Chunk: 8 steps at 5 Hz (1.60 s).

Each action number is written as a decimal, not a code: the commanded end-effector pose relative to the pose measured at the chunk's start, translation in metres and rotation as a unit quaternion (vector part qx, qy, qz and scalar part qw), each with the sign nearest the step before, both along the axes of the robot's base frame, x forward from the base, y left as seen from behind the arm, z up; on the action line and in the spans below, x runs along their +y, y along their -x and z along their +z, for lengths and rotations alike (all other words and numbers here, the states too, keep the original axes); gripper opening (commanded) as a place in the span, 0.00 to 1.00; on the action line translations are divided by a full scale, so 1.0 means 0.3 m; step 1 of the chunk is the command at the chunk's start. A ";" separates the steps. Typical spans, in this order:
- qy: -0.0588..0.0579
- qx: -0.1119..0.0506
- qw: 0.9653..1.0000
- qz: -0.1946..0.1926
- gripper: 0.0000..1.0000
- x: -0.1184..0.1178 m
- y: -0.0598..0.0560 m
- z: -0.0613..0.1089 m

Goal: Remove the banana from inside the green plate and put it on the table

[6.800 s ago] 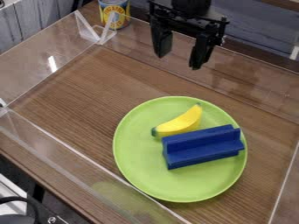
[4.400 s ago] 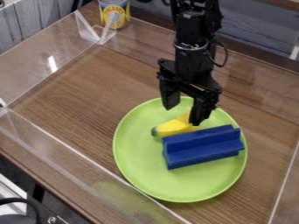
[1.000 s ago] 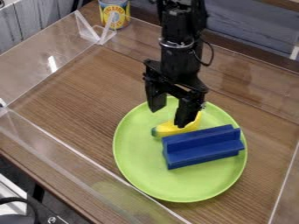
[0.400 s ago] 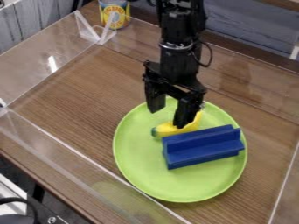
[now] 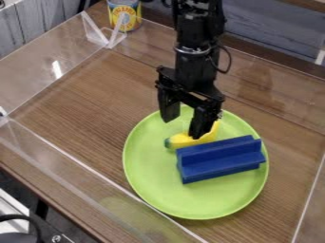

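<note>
The small yellow banana [image 5: 193, 137] lies on the far part of the round lime-green plate [image 5: 159, 177], its green tip pointing left. My black gripper [image 5: 184, 121] hangs straight down over it, open. One finger [image 5: 166, 106] stands at the plate's far rim, the other finger [image 5: 202, 121] is lowered in front of the banana's upper half and hides part of it. Whether the fingers touch the banana I cannot tell. The brown wood-grain table [image 5: 89, 100] lies all around the plate.
A blue rectangular block [image 5: 219, 158] rests on the plate right beside the banana, on its near side. Clear acrylic walls [image 5: 51, 161] border the tabletop. A yellow can [image 5: 122, 14] stands beyond the far wall at the upper left.
Over the last second nothing has moved. Before that my gripper came down from the far edge of the table to the banana on the plate.
</note>
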State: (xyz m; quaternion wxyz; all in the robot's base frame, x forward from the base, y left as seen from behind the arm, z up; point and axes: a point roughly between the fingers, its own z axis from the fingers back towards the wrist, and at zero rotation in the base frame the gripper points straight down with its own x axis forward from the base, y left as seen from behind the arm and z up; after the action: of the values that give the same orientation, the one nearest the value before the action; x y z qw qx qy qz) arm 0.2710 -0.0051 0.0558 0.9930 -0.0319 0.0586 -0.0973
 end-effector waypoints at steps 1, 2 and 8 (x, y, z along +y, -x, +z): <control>-0.002 -0.020 1.000 0.006 1.00 0.015 -0.028 0.033; -0.003 -0.018 1.000 0.006 1.00 0.016 -0.029 0.032; 0.001 -0.020 0.998 -0.056 1.00 -0.017 -0.050 -0.009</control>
State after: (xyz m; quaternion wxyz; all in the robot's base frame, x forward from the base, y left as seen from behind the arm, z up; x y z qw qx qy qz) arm 0.2798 -0.0088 0.0466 0.9868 -0.0307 0.0564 -0.1485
